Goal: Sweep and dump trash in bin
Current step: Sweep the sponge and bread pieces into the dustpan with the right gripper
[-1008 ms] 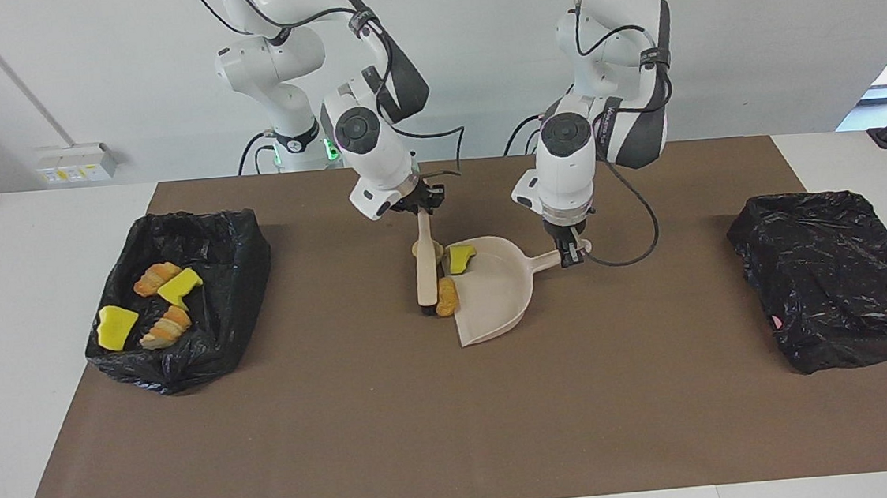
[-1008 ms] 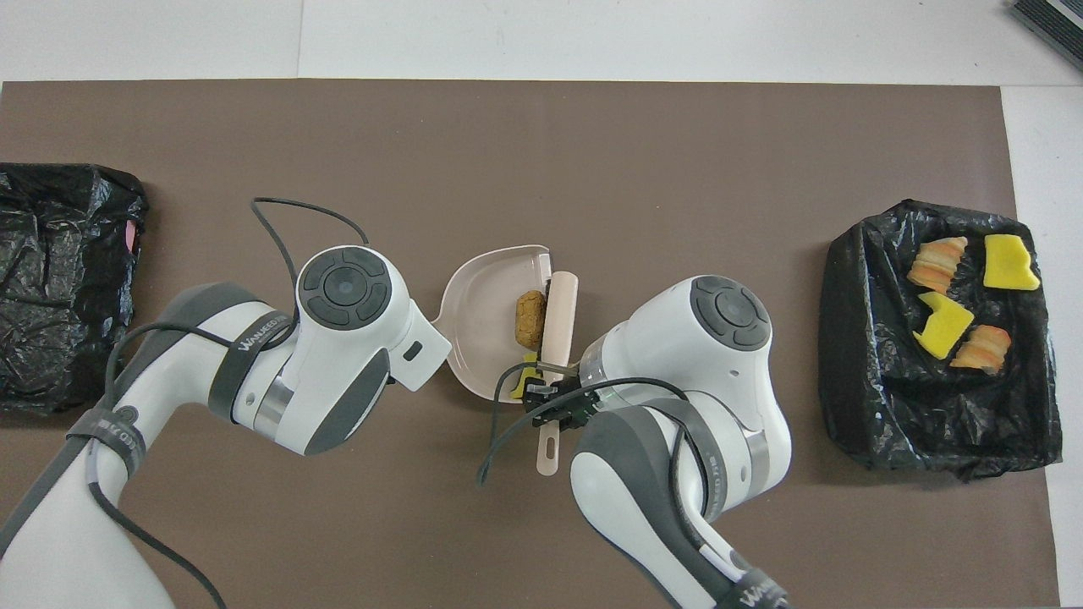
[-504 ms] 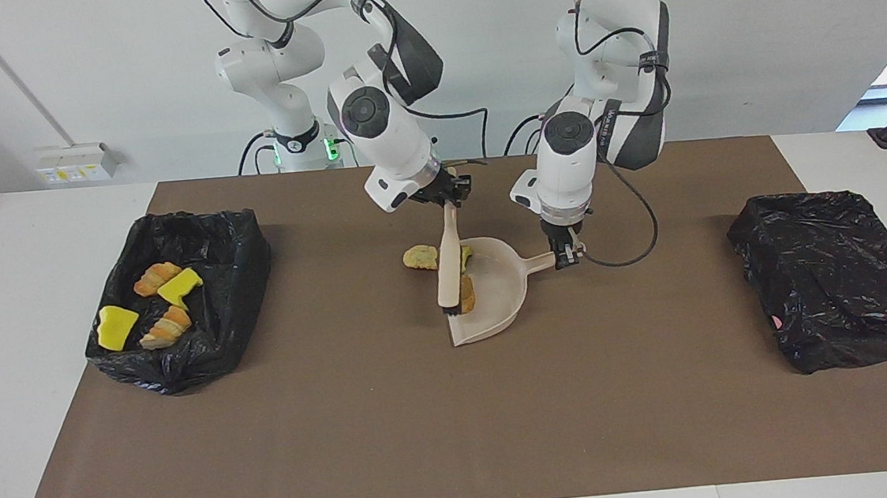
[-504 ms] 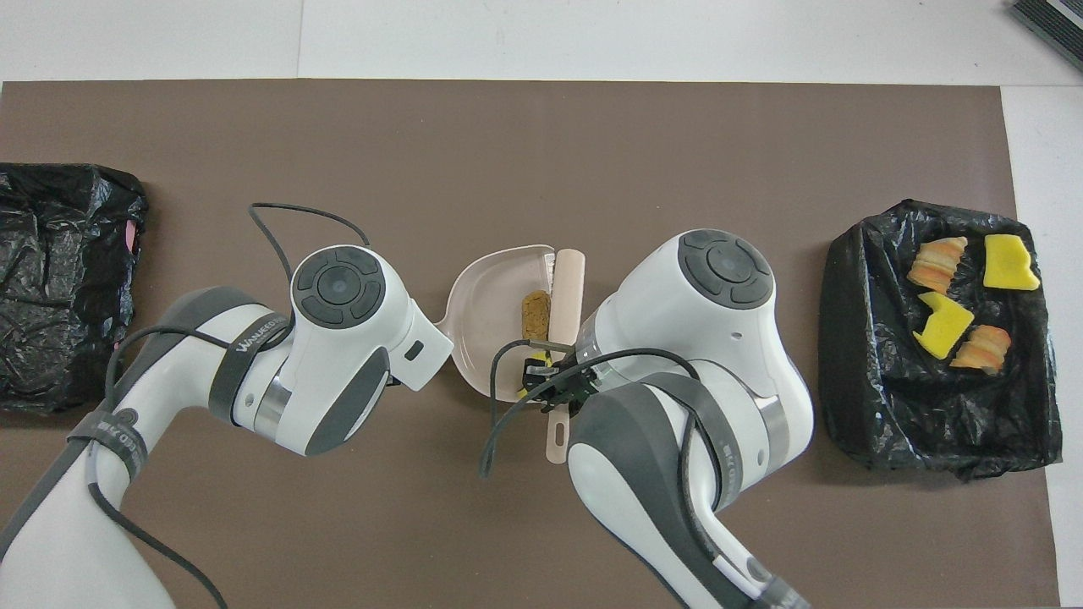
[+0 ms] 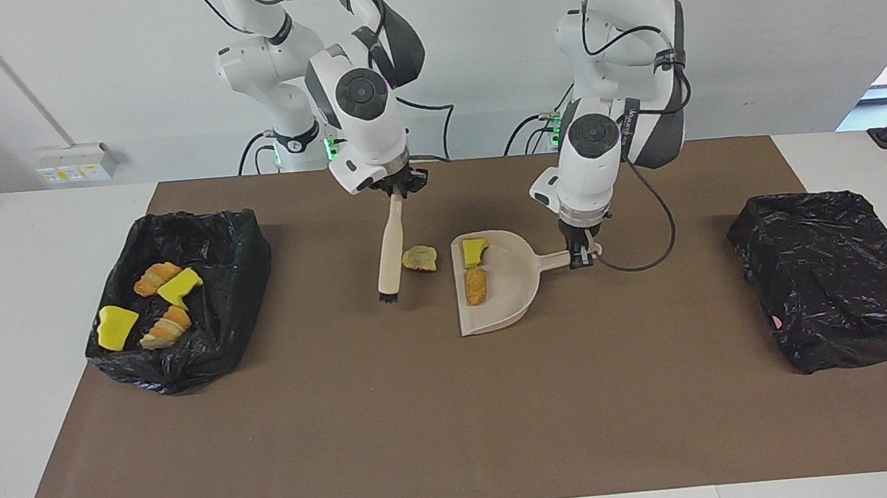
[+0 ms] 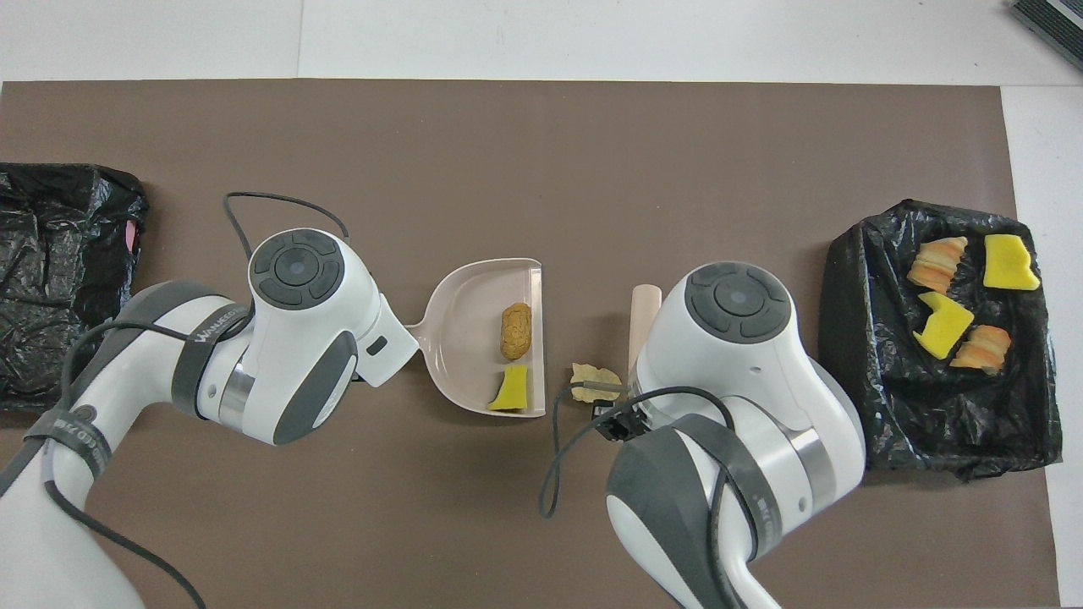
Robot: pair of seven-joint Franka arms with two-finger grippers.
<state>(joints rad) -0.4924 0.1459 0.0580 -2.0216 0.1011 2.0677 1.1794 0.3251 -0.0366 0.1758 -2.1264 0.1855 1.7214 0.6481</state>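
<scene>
My right gripper (image 5: 395, 188) is shut on the handle of a beige brush (image 5: 390, 245), which hangs tilted with its dark bristles low over the mat. My left gripper (image 5: 582, 254) is shut on the handle of the beige dustpan (image 5: 506, 295), which lies flat on the mat. In the pan lie two pieces of trash: a yellow sponge chunk (image 5: 475, 250) and an orange-brown lump (image 5: 476, 286). A tan lump (image 5: 419, 258) lies on the mat between brush and pan. The overhead view shows the same dustpan (image 6: 465, 321), loose lump (image 6: 595, 375) and brush tip (image 6: 645, 309).
A bin lined with a black bag (image 5: 226, 298) stands at the right arm's end of the table and holds several yellow and bread-like pieces (image 6: 941, 326). A second black-bagged bin (image 5: 841, 273) sits at the left arm's end. A brown mat (image 5: 426, 424) covers the table.
The right gripper drew the brush out of the dustpan, toward the right arm's end. The dustpan slid slightly toward the left arm's end. Two pieces stay in the pan; the tan lump stays on the mat.
</scene>
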